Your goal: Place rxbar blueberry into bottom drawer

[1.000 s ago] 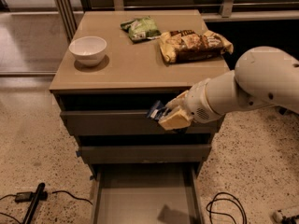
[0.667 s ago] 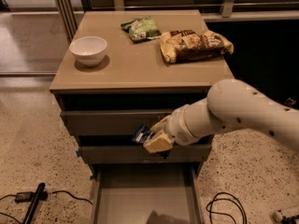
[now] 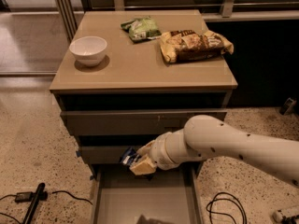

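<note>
The rxbar blueberry (image 3: 126, 156) is a small dark-blue wrapper held in my gripper (image 3: 138, 161), at the end of the white arm that reaches in from the right. The gripper is shut on the bar and hangs just above the back of the open bottom drawer (image 3: 140, 200), in front of the middle drawer's front. The bottom drawer is pulled out, showing a plain grey floor. The bar's gripped end is hidden by the fingers.
On the cabinet top (image 3: 140, 69) stand a white bowl (image 3: 88, 50), a green snack bag (image 3: 141, 28) and a large yellow-brown bag (image 3: 194, 45). Cables (image 3: 226, 208) lie on the speckled floor at right, a black device (image 3: 35, 200) at left.
The gripper with the bar has moved down and to the left, from level with the upper drawer fronts to just above the open bottom drawer.
</note>
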`<state>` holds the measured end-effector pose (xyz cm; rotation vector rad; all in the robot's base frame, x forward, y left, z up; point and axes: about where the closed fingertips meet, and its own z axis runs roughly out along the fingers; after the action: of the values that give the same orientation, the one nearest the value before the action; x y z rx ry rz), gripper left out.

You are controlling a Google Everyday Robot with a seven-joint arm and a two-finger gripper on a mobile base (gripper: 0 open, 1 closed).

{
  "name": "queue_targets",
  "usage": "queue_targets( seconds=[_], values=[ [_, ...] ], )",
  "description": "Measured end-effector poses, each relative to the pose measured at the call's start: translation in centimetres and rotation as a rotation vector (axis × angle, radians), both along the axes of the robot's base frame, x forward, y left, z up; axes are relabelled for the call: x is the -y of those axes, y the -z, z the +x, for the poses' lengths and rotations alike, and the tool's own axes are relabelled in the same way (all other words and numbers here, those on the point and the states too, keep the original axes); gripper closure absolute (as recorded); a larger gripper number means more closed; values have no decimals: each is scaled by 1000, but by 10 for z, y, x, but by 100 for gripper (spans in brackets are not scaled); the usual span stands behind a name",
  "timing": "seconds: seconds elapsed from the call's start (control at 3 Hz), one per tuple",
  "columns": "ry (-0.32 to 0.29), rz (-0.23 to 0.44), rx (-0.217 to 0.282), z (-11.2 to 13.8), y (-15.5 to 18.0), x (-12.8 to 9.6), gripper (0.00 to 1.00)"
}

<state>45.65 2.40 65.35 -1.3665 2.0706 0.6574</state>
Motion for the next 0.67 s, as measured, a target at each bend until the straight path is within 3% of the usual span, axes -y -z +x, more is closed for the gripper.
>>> queue_targets(
  seconds=[0.67],
  values=[
    [45, -57, 91, -2, 84, 11, 100]
  ],
)
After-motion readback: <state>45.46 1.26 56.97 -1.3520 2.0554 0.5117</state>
